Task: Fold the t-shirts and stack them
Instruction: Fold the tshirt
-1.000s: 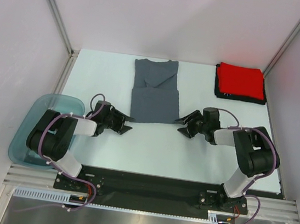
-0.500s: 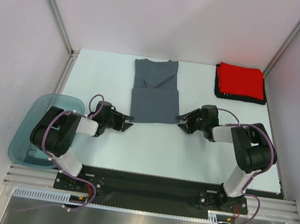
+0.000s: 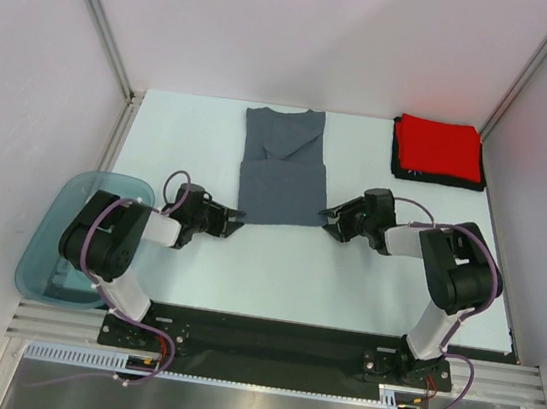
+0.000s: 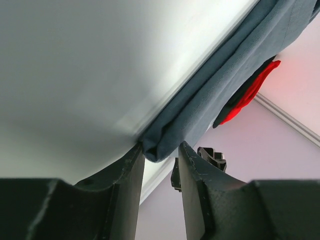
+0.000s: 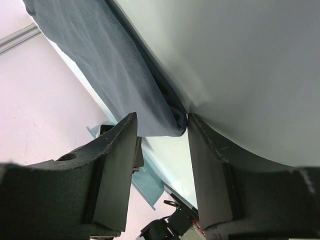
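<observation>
Tabletop (image 3: 393,291) of pale colour fills most of the overhead view, with white walls on three sides and the two arm bases bolted at its near edge.

At the middle of the table the grey t-shirt (image 3: 280,170) is laid flat. It is folded into a long narrow strip running from the far edge toward the arms, the collar at the far end, and one part is seen folded across at about half of its length.

On the left, at the near edge, a translucent teal tub (image 3: 47,235) is placed partly off the table surface, well apart from the grey t-shirt.

In the far right corner the red t-shirt (image 3: 439,148) is folded into a rectangle and lies on top of the black t-shirt (image 3: 398,158), which is also folded (only a thin black border is shown at the left and near sides).

The left gripper (image 3: 236,222) is lowered to the table at the near left corner of the grey t-shirt. In its wrist view the folded corner stands between the two fingers, but a thin gap is seen on one side, so it cannot be told if the cloth is really pinched.

The right gripper (image 3: 329,220) is set at the near right corner of the same shirt. In its wrist view the bunched corner fills the space between the fingers and is touched by both, but the corner is not yet grasped.
</observation>
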You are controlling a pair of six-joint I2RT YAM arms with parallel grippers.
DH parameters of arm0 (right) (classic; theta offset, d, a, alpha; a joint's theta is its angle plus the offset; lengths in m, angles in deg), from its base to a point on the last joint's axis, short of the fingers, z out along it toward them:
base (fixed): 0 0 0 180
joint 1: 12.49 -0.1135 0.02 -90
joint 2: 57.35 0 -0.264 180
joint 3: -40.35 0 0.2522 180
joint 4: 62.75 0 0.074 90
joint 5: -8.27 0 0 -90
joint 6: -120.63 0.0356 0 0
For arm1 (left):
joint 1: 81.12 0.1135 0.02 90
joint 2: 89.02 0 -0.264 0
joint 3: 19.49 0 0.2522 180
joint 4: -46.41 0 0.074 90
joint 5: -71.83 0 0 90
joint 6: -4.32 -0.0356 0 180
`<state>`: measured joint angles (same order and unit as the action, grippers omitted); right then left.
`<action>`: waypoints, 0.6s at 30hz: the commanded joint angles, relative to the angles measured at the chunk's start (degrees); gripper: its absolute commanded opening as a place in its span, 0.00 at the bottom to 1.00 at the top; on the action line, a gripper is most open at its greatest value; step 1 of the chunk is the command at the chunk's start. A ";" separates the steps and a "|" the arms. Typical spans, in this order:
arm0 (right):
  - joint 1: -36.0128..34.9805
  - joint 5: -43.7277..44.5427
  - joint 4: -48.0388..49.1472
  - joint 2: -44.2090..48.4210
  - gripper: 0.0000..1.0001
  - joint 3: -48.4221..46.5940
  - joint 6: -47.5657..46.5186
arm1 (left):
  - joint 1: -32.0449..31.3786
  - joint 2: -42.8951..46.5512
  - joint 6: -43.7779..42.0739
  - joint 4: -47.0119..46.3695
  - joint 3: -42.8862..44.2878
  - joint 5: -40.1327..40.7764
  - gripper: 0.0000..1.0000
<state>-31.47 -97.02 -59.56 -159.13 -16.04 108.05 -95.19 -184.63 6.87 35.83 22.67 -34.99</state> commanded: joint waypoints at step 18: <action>-1.14 2.63 -7.72 -3.96 0.00 1.76 -2.63 | 1.58 -4.58 -4.30 6.05 -1.59 2.85 0.05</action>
<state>-31.93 -97.20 -59.48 -161.44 -16.28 108.14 -94.56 -186.79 6.59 34.48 22.93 -35.90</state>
